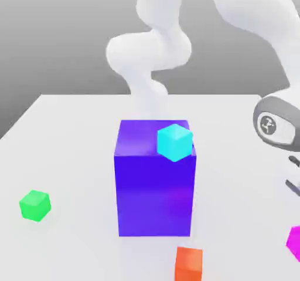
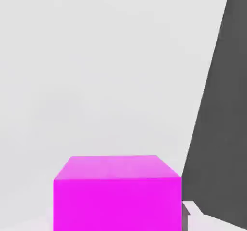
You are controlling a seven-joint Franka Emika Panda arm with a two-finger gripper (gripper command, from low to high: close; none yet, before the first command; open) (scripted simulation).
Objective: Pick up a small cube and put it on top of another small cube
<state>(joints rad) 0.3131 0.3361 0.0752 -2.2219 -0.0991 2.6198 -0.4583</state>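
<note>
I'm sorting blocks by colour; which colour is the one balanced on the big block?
Cyan, clearest in the exterior view.

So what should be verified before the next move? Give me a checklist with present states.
1. Magenta cube securely gripped: cannot tell.
2. Magenta cube lifted off the table: cannot tell.
3. Green cube has a bare top to stack on: ok.
4. Magenta cube over the green one: not ok, they sit at opposite sides of the exterior view.
5. Straight low path to the green cube unobstructed: probably not ok, the tall purple block looks to be in the way.
</note>
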